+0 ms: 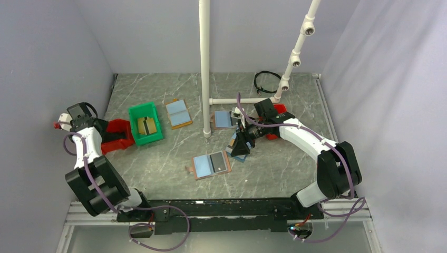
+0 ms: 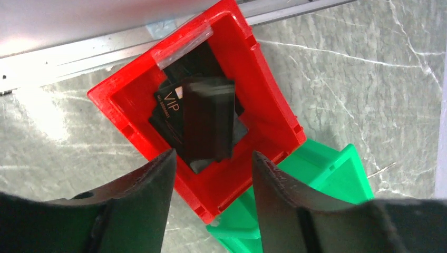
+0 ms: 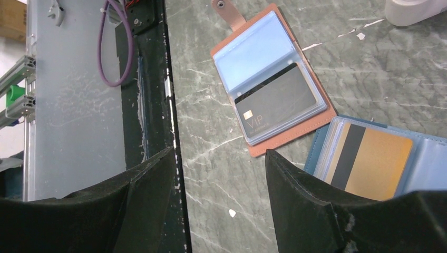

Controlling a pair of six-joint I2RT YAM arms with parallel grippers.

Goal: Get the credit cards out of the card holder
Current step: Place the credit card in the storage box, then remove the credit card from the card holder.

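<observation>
My left jaws: released, empty, over red bin point(image 2: 271, 108) holding dark credit cards point(image 2: 208, 124). Right jaws open near card holder point(image 3: 257, 52) on tabletop point(image 3: 369, 63); one grey card point(image 3: 278, 103) inside. I'd pinch its edge, slide flat.

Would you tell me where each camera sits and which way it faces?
Top external: above and behind the bases, looking down on the table; left arm and right arm show.
Left wrist: looking down into the red bin of credit cards; the open left gripper shows.
Right wrist: looking down at the card holder; the open right gripper shows.
Shared: top and right wrist both show the card holder.
</observation>
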